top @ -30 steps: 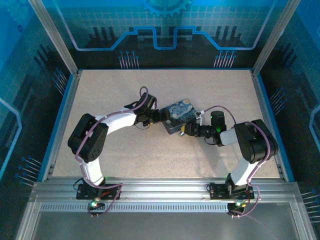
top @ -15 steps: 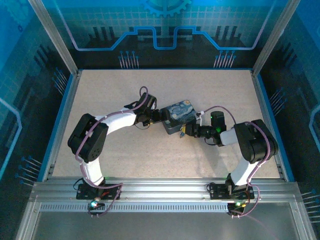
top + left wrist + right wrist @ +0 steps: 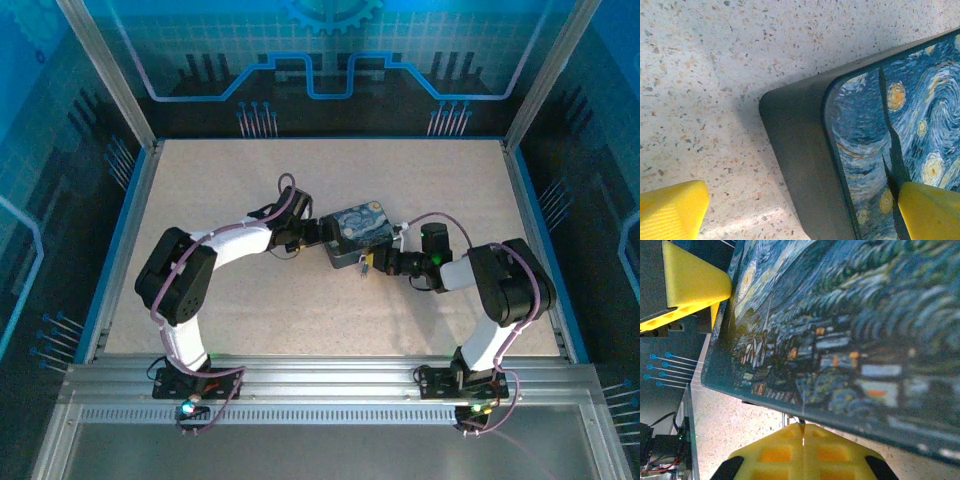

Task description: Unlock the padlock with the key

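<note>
Left gripper (image 3: 317, 232) is straddling a corner of the painted tin (image 3: 362, 228), fingers wide apart; right gripper (image 3: 802, 429) is pressing its fingers together beside the tin's edge

No word, number or brand can be read anywhere in these pictures. The tin (image 3: 360, 230) on the tabletop carries a swirly painted night sky (yellow stars and a dark town, without lettering). The blue back wall bears a gear emblem (image 3: 335, 12) and circuit-like line patterns, with no writing among them.
</note>
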Available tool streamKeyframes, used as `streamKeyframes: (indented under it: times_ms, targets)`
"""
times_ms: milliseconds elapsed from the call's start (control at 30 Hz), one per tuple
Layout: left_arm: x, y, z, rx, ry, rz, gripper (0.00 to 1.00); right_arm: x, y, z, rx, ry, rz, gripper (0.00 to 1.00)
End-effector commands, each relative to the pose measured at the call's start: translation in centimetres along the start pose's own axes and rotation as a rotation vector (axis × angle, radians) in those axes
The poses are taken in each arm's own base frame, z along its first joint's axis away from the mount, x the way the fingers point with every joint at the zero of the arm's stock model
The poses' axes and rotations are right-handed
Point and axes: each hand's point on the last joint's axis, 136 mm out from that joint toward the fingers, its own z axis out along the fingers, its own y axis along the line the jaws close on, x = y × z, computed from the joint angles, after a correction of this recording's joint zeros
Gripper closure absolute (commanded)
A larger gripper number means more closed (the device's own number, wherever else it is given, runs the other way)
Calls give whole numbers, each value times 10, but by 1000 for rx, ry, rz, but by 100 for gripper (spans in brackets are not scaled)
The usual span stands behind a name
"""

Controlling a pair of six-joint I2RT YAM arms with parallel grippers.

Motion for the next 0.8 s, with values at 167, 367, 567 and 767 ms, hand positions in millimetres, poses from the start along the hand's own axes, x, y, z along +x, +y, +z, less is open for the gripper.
streamKeyframes:
  times_ms: [167,367,567,767]
  targets:
    - [17,19,2,-52,40,-11,1,-6,-7,-6,56,-60,30,100]
    - [24,25,5,-53,51,-29,1,-16,-7,-13,87,-128,50,100]
    - [32,31,7,-61,66,-36,1,-23,-6,-21,114,-190,72,100]
    - [36,32,7,-54,70,-47,1,-24,-9,-25,147,-234,122,100]
